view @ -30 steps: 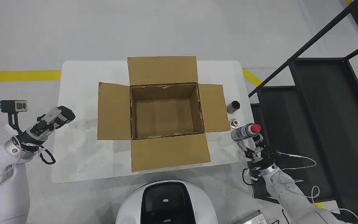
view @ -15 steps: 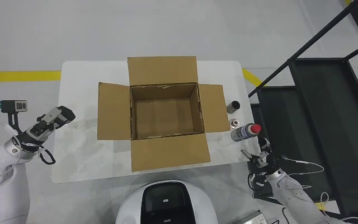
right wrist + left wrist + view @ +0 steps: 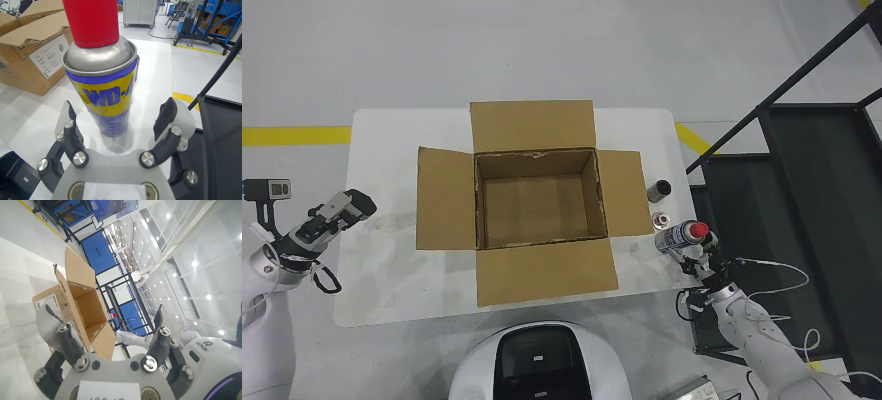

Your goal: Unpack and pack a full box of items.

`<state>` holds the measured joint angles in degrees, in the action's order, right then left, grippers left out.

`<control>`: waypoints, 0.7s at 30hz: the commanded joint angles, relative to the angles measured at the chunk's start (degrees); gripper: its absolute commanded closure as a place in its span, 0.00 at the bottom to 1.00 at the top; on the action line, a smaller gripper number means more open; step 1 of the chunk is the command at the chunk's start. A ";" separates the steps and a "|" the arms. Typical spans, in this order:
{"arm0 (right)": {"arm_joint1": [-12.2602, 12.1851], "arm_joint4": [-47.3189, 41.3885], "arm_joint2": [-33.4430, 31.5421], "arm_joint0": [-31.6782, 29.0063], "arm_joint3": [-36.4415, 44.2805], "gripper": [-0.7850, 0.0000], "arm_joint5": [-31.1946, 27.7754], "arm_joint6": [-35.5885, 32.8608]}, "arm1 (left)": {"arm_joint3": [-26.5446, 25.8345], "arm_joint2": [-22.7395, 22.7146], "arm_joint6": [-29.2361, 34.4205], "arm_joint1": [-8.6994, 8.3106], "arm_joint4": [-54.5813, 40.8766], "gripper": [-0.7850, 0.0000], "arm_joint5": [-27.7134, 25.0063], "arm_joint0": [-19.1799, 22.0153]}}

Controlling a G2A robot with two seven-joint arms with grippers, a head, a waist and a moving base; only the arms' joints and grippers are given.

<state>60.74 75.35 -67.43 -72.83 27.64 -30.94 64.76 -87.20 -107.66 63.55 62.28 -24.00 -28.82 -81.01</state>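
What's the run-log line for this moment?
box: open, empty | spray can: upright on table, inside open right gripper, ungripped | left gripper: open, empty

The box [image 3: 537,200] was plain brown cardboard inside and out, with white labels [image 3: 47,58] printed in black on its side wall. The table [image 3: 382,280] under the box was white. Beside the box stood the spray can [image 3: 105,85], with a red cap, a silver shoulder and a blue body crossed by a broad yellow band with blue letters. Nearer the box, a small grey can [image 3: 659,188] had a black top. My right gripper [image 3: 119,108] and my left gripper [image 3: 103,308] had pale grey fingers [image 3: 62,117] faced with black pads [image 3: 166,113]. Beyond the box, a yellow stripe [image 3: 292,135] crossed the grey floor [image 3: 542,50].
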 commanded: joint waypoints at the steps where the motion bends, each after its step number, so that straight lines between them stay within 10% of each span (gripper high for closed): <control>1: 0.16 0.35 0.32 0.39 -0.13 0.00 -0.24 -0.35 | 0.00 0.00 0.00 0.00 0.00 0.00 0.00 0.00; 9: 0.86 0.39 1.16 1.90 -0.81 0.04 -0.57 -2.02 | 0.00 0.00 0.00 0.00 0.00 0.00 0.00 0.00; 13: 1.16 0.35 1.45 2.44 -1.40 0.98 -0.65 -2.24 | 0.00 0.00 0.00 0.00 0.00 0.00 0.00 0.00; 21: 0.70 1.83 1.42 1.97 -1.76 1.00 -3.23 2.09 | 0.00 0.00 0.00 0.00 0.00 0.00 0.00 0.00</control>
<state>61.60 76.95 -65.89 -70.68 25.81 -33.78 65.86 -87.20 -107.66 63.55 62.28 -24.00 -28.82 -81.01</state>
